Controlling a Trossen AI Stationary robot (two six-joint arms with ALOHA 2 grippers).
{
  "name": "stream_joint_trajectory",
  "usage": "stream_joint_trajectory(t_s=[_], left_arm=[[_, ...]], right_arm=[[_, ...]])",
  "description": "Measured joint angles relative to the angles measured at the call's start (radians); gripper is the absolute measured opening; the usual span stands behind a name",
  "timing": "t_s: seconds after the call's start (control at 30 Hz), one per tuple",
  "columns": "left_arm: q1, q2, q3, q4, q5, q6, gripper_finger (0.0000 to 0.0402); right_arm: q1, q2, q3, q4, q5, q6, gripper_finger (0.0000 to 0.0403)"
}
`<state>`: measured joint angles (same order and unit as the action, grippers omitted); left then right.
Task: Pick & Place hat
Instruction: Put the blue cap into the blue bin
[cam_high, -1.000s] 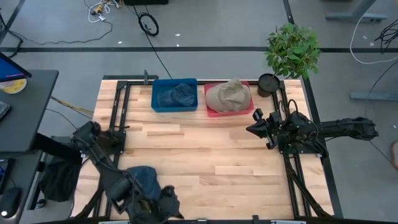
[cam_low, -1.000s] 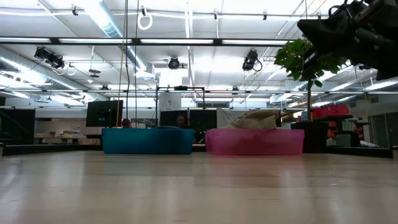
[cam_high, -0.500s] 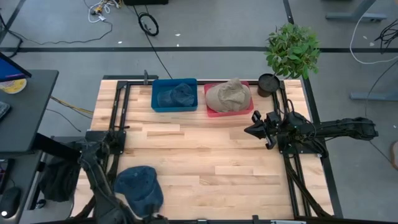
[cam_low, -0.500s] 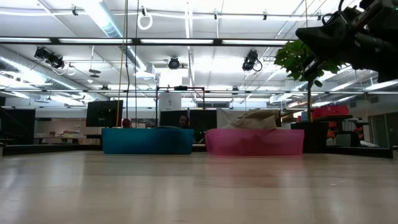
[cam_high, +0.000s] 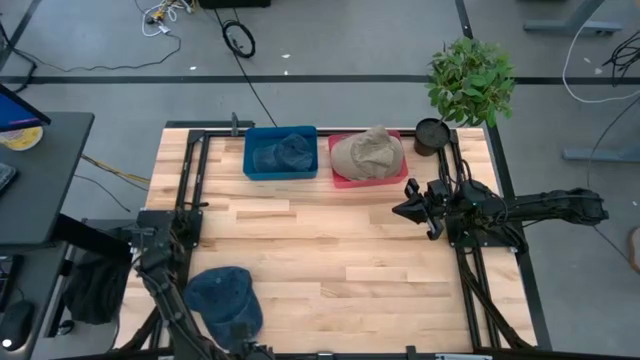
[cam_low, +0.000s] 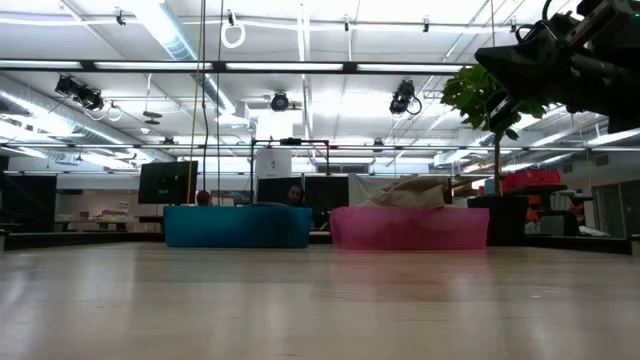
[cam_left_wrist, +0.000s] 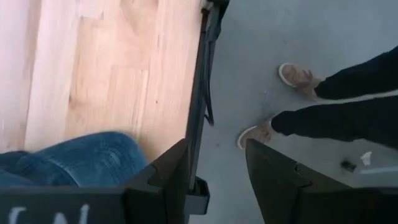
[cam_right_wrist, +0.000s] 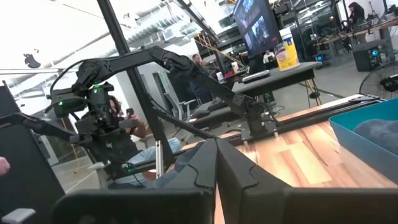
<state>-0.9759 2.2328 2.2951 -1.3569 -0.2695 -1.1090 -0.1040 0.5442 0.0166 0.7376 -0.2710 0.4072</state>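
A blue denim hat (cam_high: 222, 300) lies crown up on the wood table near its near-left corner; the left wrist view shows its edge (cam_left_wrist: 68, 163). My left gripper (cam_left_wrist: 217, 180) is open just past the table's near edge, over the floor, beside that hat and touching nothing. My right gripper (cam_high: 408, 208) is shut, held above the table's right side (cam_low: 490, 58) and empty. A second denim hat (cam_high: 285, 150) sits in the blue bin (cam_high: 252, 165). A beige hat (cam_high: 368, 152) fills the pink bin (cam_high: 340, 180).
Both bins stand side by side at the table's far edge. A potted plant (cam_high: 468, 80) stands at the far-right corner. Black frame rails (cam_high: 190, 190) run along the left and right sides. A person's feet (cam_left_wrist: 292, 74) are on the floor beside the near edge.
My left arm has drawn back from over the denim hat toward the table's near-left corner, and its gripper has gone past the near edge. The hat, half covered by the arm a second ago, now lies in full view on the table.
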Motion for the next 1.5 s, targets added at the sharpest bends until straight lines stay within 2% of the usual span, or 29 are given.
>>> stream_joint_trajectory(t_s=[0.17,0.37,0.5,0.8,1.0,1.13,1.23,1.5], left_arm=[[0.017,0.01,0.0,-0.011,0.012,0.001,0.02],[0.049,0.014,0.0,-0.011,0.079,-0.015,0.0257],[0.051,0.035,0.0,-0.02,0.095,-0.013,0.028],[0.04,0.107,-0.001,-0.041,0.111,-0.053,0.0284],[0.014,0.127,-0.001,-0.131,0.08,-0.064,0.0284],[0.017,0.149,0.0,-0.118,0.136,-0.167,0.0284],[0.039,0.173,0.0,-0.115,0.187,-0.19,0.0284],[0.075,0.231,-0.001,-0.124,0.247,-0.268,0.0284]], right_arm=[[0.0,0.0,0.0,0.0,0.0,0.0,0.0011],[0.0,0.0,0.0,0.0,0.0,0.0,0.0011],[0.0,0.0,0.0,0.0,0.0,0.0,0.0011],[0.0,0.0,0.0,-0.001,0.0,0.0,0.0011],[0.0,0.0,0.0,-0.001,0.0,-0.001,0.0011],[0.0,0.0,0.0,-0.001,0.0,-0.001,0.0011],[0.0,0.0,0.0,-0.001,0.0,-0.001,0.0011],[0.0,0.0,0.0,-0.001,0.0,-0.001,0.0011]])
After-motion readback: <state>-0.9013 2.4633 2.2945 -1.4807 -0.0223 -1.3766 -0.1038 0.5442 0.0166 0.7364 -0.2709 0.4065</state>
